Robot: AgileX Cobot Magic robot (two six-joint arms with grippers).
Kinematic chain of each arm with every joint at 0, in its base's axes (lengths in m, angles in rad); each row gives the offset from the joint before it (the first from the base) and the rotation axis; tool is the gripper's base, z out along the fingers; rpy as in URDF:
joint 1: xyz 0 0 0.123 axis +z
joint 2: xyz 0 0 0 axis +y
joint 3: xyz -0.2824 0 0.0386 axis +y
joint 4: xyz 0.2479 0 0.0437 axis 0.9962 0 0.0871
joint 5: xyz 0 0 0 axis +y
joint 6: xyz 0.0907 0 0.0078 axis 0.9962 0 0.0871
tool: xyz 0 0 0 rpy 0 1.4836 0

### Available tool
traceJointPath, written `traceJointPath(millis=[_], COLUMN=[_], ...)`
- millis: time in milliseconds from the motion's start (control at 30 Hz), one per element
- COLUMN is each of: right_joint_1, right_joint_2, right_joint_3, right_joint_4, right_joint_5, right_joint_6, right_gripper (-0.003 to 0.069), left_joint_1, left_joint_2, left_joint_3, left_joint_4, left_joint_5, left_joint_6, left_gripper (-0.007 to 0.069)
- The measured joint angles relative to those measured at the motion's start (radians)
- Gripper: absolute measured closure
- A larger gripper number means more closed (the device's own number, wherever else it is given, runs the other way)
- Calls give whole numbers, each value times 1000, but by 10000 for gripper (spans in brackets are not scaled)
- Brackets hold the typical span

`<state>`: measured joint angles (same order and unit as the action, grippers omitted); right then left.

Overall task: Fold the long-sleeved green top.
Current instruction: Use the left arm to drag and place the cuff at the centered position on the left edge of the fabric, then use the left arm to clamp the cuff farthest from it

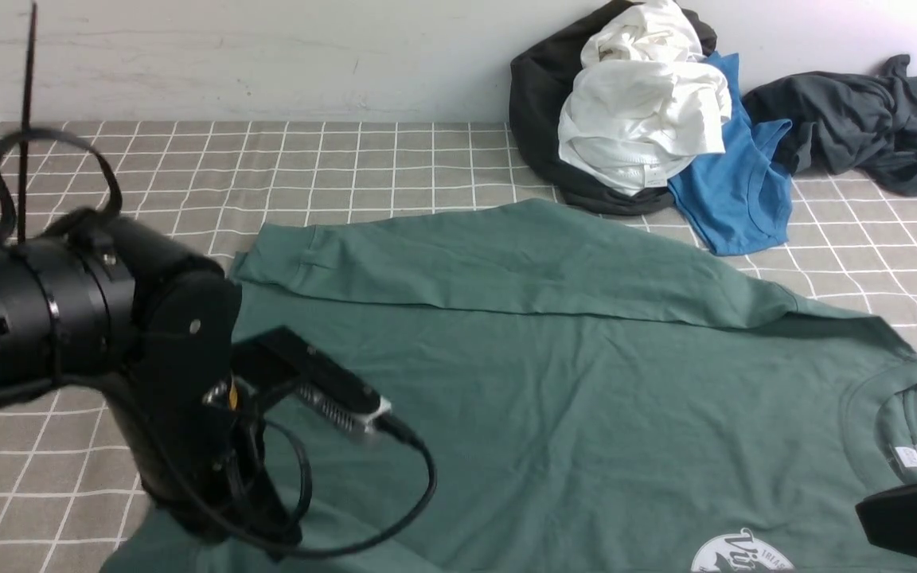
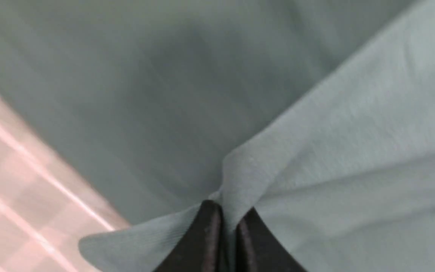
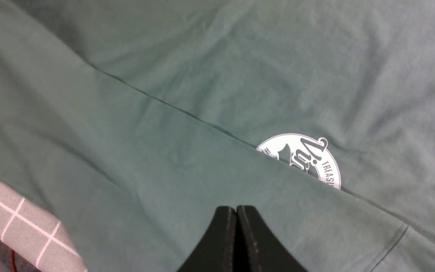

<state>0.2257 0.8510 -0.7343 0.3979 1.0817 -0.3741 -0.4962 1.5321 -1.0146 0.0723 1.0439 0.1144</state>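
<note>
Top: green long-sleeved top [image 1: 554, 374] flat on checked cloth [image 1: 347, 167], sleeves folded across body.
Room: open cloth at far left; clothes pile [image 1: 649, 119] just beside far edge.
Left gripper [image 2: 228, 219]: clamped on a fold of the top's fabric.
Right gripper [image 3: 236, 211]: closed, empty, over sleeve.
Logo [image 3: 304, 158]: half covered, "TREAS" legible.

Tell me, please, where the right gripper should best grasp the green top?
Probably the near edge of the green long-sleeved top at its collar end, approached from the robot's side: it lies flat, and the left gripper pinches the hem end.
</note>
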Motion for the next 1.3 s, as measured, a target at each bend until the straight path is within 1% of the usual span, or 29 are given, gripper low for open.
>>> traceJointPath(millis=[133, 267, 400, 467, 500, 600, 633, 667, 733, 800, 867, 933, 967, 1100, 1300], right_joint_1=[9, 30, 31, 31, 31, 31, 31, 31, 31, 31, 31, 31, 31, 31, 31], right_joint_2=[0, 0, 0, 0, 0, 4, 7, 13, 22, 58, 114, 149, 175, 277, 349], right_joint_3=[0, 0, 0, 0, 0, 0, -1, -6, -14, -45, -92, -116, -140, -199, -209], right_joint_4=[0, -10, -29, -40, -42, -52, -55, -65, -72, -91, -108, -110, -112, -113, -116], right_joint_5=[-14, -17, -17, -18, -18, -31, -37, -50, -60, -86, -115, -126, -136, -146, -145], right_joint_6=[-1, -12, -14, -15, -15, -15, -15, -15, -14, -2, 15, 17, 19, 19, 19], right_gripper=[673, 673, 673, 673, 673, 673, 673, 673, 673, 673, 673, 673, 673, 673, 673], left_joint_1=[54, 108, 148, 177, 179, 201, 203, 213, 221, 248, 287, 307, 328, 366, 372], left_joint_2=[70, 202, 294, 351, 354, 391, 395, 397, 397, 399, 421, 442, 474, 599, 759], left_joint_3=[-151, -280, -354, -381, -382, -401, -412, -436, -461, -537, -633, -676, -723, -830, -944], left_joint_4=[29, 39, 28, 12, 12, 12, 12, 12, 11, -3, -39, -63, -96, -160, -182], left_joint_5=[14, 58, 60, 59, 57, 49, 48, 48, 48, 48, 50, 46, 35, -19, -85], left_joint_6=[13, 48, 53, 54, 54, 53, 51, 46, 40, 29, 25, 25, 25, 23, 7], left_gripper=[619, 614, 594, 552, 548, 437, 412, 351, 307, 214, 151, 134, 123, 115, 115])
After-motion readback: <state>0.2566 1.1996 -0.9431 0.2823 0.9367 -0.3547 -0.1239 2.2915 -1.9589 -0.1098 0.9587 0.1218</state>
